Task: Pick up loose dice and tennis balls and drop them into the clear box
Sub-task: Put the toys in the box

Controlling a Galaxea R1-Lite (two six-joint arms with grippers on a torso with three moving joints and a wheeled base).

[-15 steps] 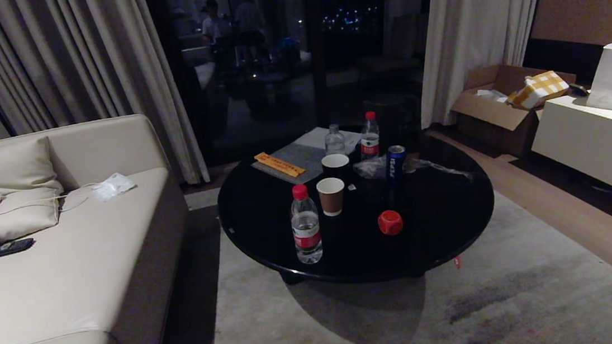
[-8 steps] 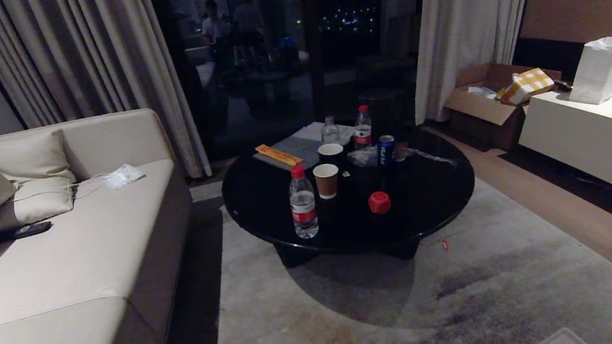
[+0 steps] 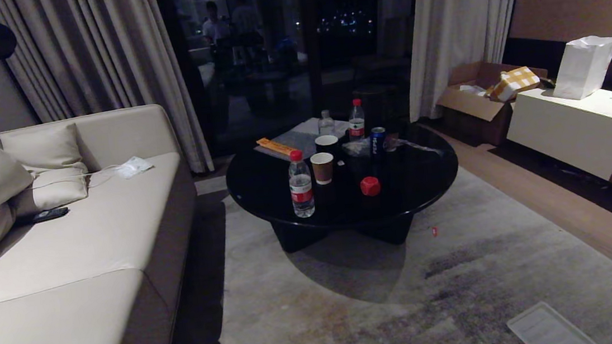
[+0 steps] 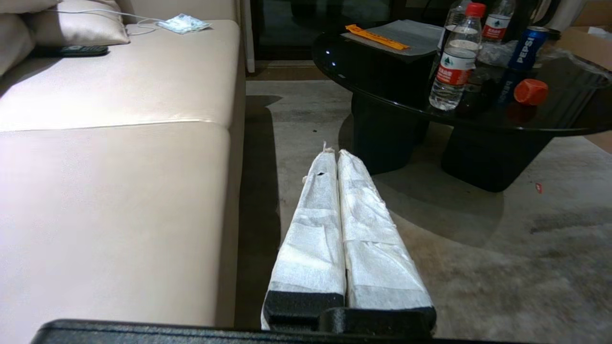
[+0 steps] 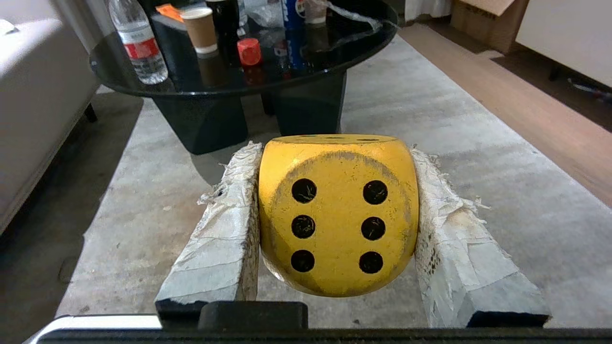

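My right gripper [image 5: 334,150] is shut on a yellow die [image 5: 337,215] with black pips, held above the grey rug. My left gripper [image 4: 334,153] is shut with nothing in it, hanging high over the rug beside the sofa. A red die [image 3: 370,186] sits on the round black table [image 3: 435,173], toward its near edge. The same red die [image 4: 530,91] shows in the left wrist view, and this red die [image 5: 249,51] shows in the right wrist view too. Neither arm shows in the head view. The tennis balls are out of view.
Water bottles [image 3: 301,183], paper cups [image 3: 322,167] and a Pepsi can [image 3: 377,141] crowd the table. A beige sofa [image 3: 78,256] runs along the left, a white cabinet [image 3: 566,130] along the right. The clear box and a small red cap [image 3: 434,231] lie on the rug.
The whole head view has drawn back from the table, which now looks smaller and farther. More rug shows, and the clear box has come into view at the near right.
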